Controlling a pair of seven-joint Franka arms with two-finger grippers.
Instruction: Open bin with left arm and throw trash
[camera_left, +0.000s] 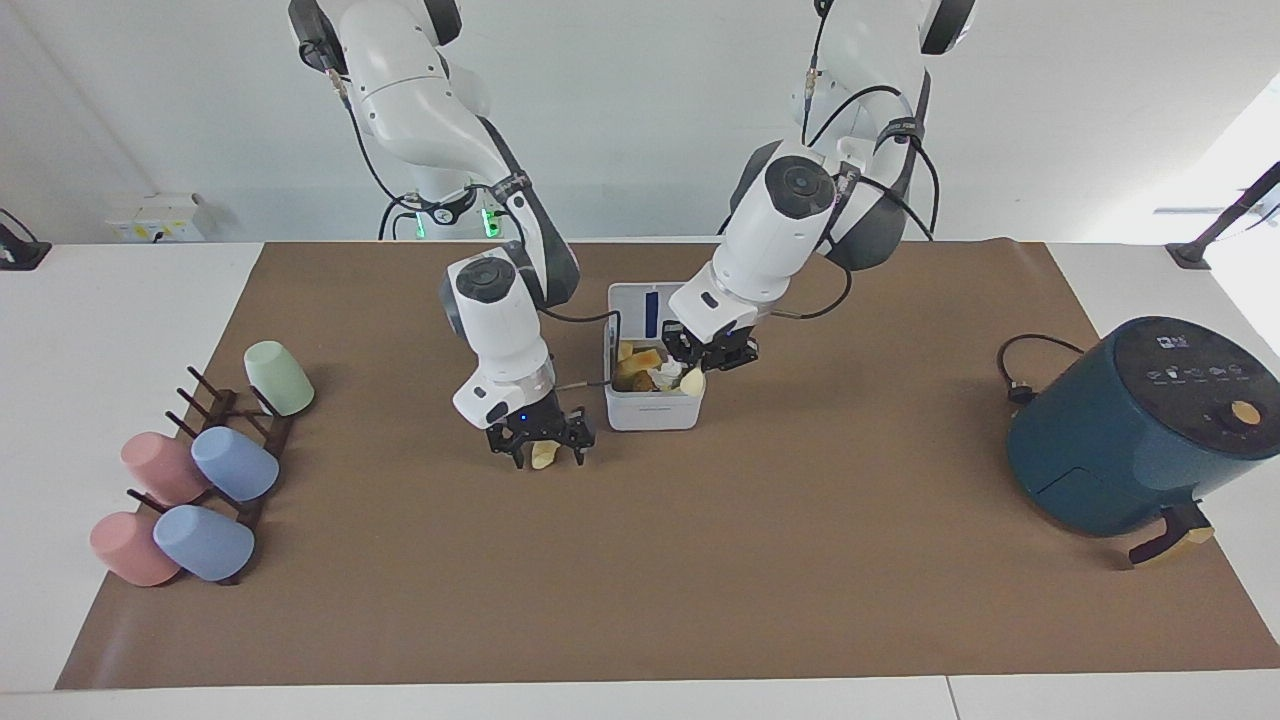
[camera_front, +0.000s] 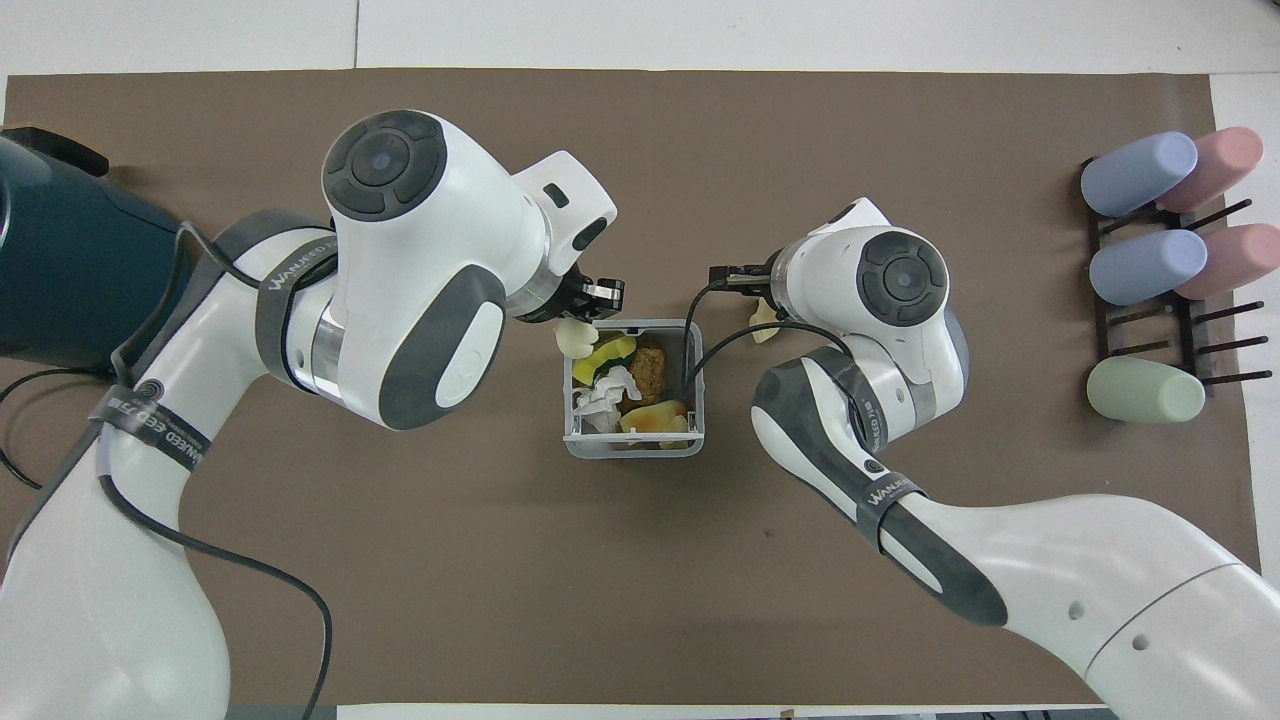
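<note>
The white bin (camera_left: 655, 410) stands mid-mat with its lid (camera_left: 640, 305) upright and open; several food bits and crumpled paper fill it. It also shows in the overhead view (camera_front: 633, 447). My left gripper (camera_left: 700, 362) is shut on a pale cream scrap (camera_left: 692, 382) and holds it over the bin's corner farthest from the robots, toward the left arm's end; this scrap also shows in the overhead view (camera_front: 573, 338). My right gripper (camera_left: 538, 448) is open and low at the mat, its fingers either side of a second pale yellow scrap (camera_left: 543, 457) beside the bin. The overhead view shows only a part of that scrap (camera_front: 765, 328) under the right wrist.
A dark-teal air fryer (camera_left: 1130, 430) with its cable (camera_left: 1020, 370) stands at the left arm's end of the brown mat. A dark rack with several pastel cups (camera_left: 200, 470) lies at the right arm's end.
</note>
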